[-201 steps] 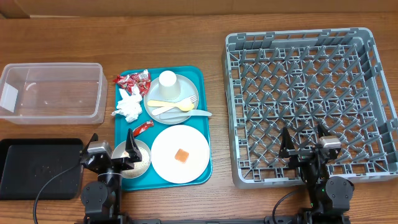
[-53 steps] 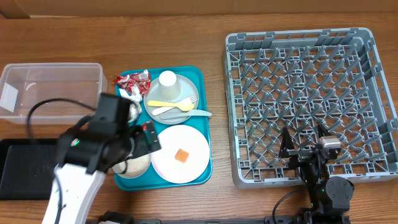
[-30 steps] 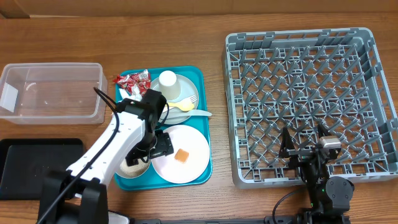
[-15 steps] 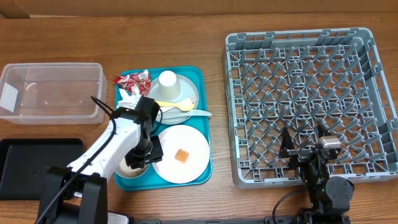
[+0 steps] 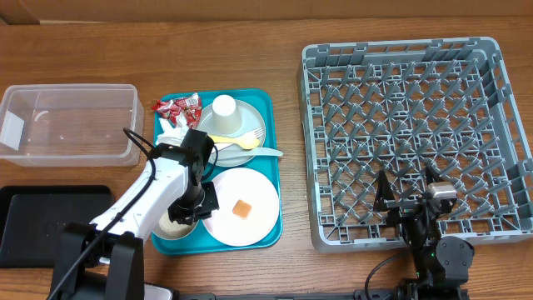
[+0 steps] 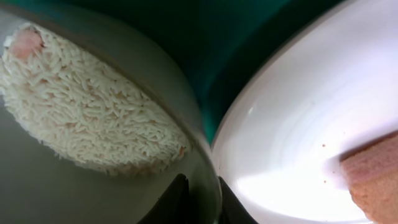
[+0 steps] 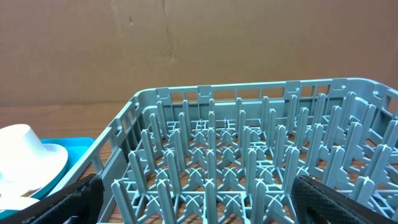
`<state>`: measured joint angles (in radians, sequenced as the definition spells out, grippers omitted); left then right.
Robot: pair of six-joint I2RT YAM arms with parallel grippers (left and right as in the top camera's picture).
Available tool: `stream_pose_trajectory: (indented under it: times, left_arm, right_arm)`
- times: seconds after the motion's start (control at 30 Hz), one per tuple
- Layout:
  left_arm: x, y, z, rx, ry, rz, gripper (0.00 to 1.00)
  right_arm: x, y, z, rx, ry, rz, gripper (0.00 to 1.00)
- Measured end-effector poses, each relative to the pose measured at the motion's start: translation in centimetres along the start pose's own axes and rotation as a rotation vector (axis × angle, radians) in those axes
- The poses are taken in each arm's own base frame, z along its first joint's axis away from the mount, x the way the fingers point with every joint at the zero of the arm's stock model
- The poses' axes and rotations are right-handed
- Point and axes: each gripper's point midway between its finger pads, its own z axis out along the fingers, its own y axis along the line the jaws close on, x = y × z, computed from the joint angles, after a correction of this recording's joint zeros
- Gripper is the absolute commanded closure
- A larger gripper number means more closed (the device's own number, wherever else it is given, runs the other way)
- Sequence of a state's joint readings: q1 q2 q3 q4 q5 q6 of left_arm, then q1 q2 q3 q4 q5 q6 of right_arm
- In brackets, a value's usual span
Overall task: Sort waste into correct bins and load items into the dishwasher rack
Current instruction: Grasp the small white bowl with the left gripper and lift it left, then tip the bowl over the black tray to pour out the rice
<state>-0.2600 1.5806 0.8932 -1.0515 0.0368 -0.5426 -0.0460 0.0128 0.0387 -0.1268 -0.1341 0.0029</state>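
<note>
My left gripper (image 5: 200,204) reaches down at the seam between the small whitish bowl (image 5: 169,226) and the white plate (image 5: 258,187). In the left wrist view the gripper (image 6: 199,200) is shut on the bowl's rim (image 6: 186,115), one finger inside and one outside. Rice (image 6: 81,106) lies in the bowl. The orange cube (image 5: 242,208) (image 6: 373,174) rests on the plate (image 6: 298,124). Red wrappers (image 5: 176,107) and the napkin (image 5: 171,133) lie at the teal tray's back left. My right gripper (image 5: 408,197) (image 7: 199,202) stands open at the rack's (image 5: 400,46) (image 7: 249,162) front edge, holding nothing.
The grey plate (image 5: 218,127) carries the white cup (image 5: 225,112), a yellow spoon (image 5: 233,140) and white cutlery (image 5: 266,152) on the teal tray (image 5: 262,100). The clear tub (image 5: 71,125) sits at the back left, the black tray (image 5: 50,221) in front of it.
My left gripper's fingers have closed in on the bowl's rim, and the arm has settled slightly towards the bowl. The right arm has not moved.
</note>
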Motion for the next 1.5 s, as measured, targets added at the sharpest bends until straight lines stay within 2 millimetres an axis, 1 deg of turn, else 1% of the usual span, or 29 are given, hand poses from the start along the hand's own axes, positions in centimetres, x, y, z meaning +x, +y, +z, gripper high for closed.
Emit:
stream_pose_trajectory:
  times: [0.07,0.37,0.5,0.63,0.77,0.87,0.97,1.0,1.1,1.2,1.47,1.5]
  left_arm:
    - [-0.1,0.0,-0.3,-0.001,-0.001,0.001,0.96]
    - [0.0,0.2,-0.7,-0.015,0.007,0.007,0.96]
    - [0.4,0.4,-1.5,-0.028,0.026,0.006,0.96]
    - [0.3,0.2,-3.6,-0.033,0.033,0.006,0.96]
    - [-0.1,0.1,-6.9,-0.027,0.025,-0.002,0.96]
    - [-0.8,0.7,-9.5,0.0,-0.016,-0.036,0.96]
    - [-1.8,2.2,-11.7,0.045,-0.085,-0.092,0.96]
    - [-2.1,3.0,-12.5,0.065,-0.116,-0.123,0.96]
    - [-2.6,6.1,-14.3,0.109,-0.195,-0.226,0.96]
    - [-3.4,9.2,-15.6,0.162,-0.272,-0.331,0.96]
    - [-5.2,15.6,-16.8,0.335,-0.387,-0.518,0.96]
    - [-5.4,16.7,-16.9,0.353,-0.41,-0.547,0.95]
  right_arm:
    - [0.0,0.0,0.0,0.0,0.0,0.0,0.0]
    - [0.0,0.0,0.0,0.0,0.0,0.0,0.0]
    - [0.0,0.0,0.0,0.0,0.0,0.0,0.0]
    - [0.0,0.0,0.0,0.0,0.0,0.001,0.0]
    - [0.0,0.0,0.0,0.0,0.0,0.0,0.0]
    - [0.0,0.0,0.0,0.0,0.0,0.0,0.0]
    - [0.0,0.0,0.0,0.0,0.0,0.0,0.0]
    - [0.0,0.0,0.0,0.0,0.0,0.0,0.0]
    - [0.0,0.0,0.0,0.0,0.0,0.0,0.0]
    - [0.0,0.0,0.0,0.0,0.0,0.0,0.0]
    - [0.0,0.0,0.0,0.0,0.0,0.0,0.0]
    - [0.0,0.0,0.0,0.0,0.0,0.0,0.0]
